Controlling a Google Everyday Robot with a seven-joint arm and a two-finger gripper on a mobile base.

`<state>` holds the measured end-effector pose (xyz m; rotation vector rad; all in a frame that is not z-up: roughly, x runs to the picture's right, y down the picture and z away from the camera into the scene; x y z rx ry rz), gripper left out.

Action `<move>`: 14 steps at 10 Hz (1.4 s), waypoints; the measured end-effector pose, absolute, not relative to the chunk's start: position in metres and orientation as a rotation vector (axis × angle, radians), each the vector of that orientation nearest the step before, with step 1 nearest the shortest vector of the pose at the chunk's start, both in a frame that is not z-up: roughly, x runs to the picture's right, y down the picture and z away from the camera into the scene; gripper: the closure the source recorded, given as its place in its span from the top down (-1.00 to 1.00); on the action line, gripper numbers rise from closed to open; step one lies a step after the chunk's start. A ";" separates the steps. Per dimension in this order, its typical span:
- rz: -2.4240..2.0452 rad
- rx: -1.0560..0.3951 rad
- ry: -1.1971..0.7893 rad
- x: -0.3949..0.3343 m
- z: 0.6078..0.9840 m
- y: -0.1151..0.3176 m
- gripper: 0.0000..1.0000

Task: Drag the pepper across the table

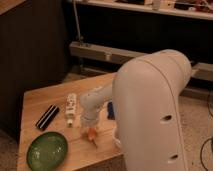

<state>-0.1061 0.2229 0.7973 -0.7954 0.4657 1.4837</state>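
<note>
The small orange-red pepper (92, 135) lies on the light wooden table (42, 99) near its front edge. My gripper (90, 130) points down right over the pepper, at the end of the white arm (150, 110). The arm's wrist hides most of the gripper and the top of the pepper. Only the pepper's lower end and thin tip show below the wrist.
A white tube (71, 108) lies just left of the gripper. A black flat object (47, 117) lies further left. A green plate (47, 150) sits at the front left corner. A blue block (110, 110) shows partly behind the arm. The table's front edge is close below the pepper.
</note>
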 end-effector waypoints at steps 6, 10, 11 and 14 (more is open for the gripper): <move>1.485 -0.800 0.460 -0.107 0.795 0.225 0.38; 1.480 -0.803 0.479 -0.109 0.797 0.234 -0.04; 1.481 -0.804 0.485 -0.110 0.798 0.236 -0.04; 1.488 -0.809 0.506 -0.108 0.800 0.239 -0.04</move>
